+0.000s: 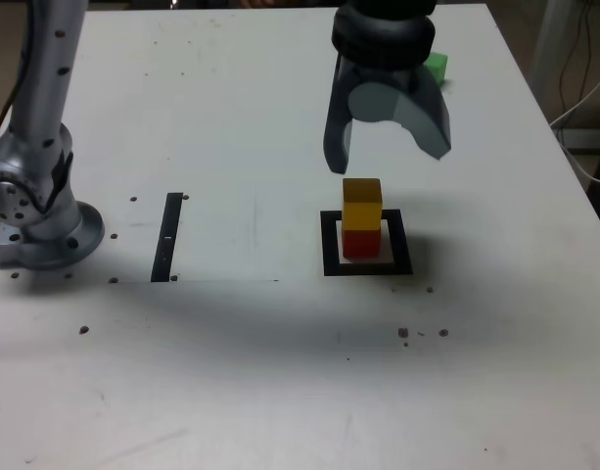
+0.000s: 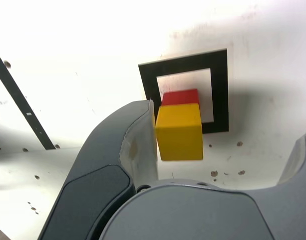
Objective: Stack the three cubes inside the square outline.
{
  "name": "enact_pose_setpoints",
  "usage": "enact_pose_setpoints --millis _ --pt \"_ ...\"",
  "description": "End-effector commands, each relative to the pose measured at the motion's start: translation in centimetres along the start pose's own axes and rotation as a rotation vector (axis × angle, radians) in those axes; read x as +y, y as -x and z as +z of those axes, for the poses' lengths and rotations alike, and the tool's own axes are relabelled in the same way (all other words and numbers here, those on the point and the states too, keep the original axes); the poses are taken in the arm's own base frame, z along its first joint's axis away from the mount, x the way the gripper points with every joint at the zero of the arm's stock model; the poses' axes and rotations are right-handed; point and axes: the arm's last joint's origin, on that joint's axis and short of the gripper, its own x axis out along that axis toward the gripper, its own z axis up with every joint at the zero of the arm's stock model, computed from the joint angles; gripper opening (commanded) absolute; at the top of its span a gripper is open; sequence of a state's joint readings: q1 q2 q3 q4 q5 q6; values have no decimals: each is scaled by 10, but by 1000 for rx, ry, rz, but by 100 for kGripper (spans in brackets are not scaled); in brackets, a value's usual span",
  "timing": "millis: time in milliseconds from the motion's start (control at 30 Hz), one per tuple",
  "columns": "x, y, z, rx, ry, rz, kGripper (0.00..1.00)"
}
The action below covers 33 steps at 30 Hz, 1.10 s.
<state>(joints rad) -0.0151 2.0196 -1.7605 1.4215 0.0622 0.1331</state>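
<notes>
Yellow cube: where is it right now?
In the exterior view, the yellow cube sits right of the narrow black strip, directly on the red cube, inside the square outline.

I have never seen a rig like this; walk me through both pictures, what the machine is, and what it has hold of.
This is a single robot arm ending in a two-fingered end effector. The exterior view comes from a camera off the arm, looking over the whole white tabletop. The wrist view comes from a camera mounted on the arm itself, so the fingers loom large.

On the table is a square black outline. Inside it stands a red cube with a yellow cube on top. A green cube shows partly behind the end effector, and a narrow black strip lies toward the exterior view's left.

The fingers are spread apart, and nothing is held.
</notes>
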Motion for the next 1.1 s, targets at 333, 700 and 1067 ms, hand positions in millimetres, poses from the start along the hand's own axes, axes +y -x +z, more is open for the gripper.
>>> enact_pose_setpoints --millis 333,700,1067 --pt "72 -12 12 6 -40 3 100" --pt "127 -11 26 24 -91 66 100" --pt "197 -12 31 -19 -156 79 100"
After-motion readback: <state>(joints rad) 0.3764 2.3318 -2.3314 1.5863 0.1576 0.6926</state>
